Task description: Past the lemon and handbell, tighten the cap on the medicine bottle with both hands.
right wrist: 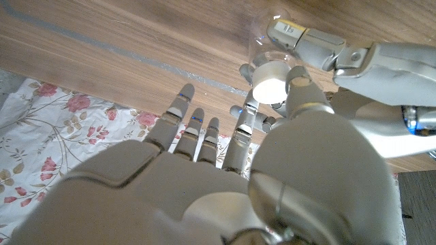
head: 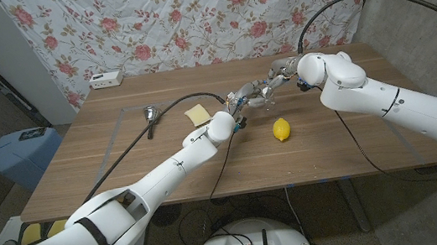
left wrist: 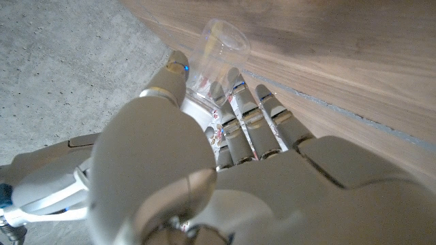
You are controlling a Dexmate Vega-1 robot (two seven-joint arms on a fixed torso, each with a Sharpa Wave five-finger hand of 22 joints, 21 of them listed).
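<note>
Left hand (head: 243,100) grips the clear bottle (left wrist: 216,58), right hand (head: 273,75) pinches its cap (right wrist: 270,80) beyond the lemon (head: 282,129); uneven torque risks the bottle slipping and tipping onto the surface (head: 123,165).

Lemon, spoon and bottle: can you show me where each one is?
lemon (head: 282,129): head view, middle of its yellow skin.
spoon (head: 150,113): head view, on its bowl.
medicine bottle (left wrist: 219,47): left wrist view, clear wall, held by left robot hand (left wrist: 225,146).
</note>
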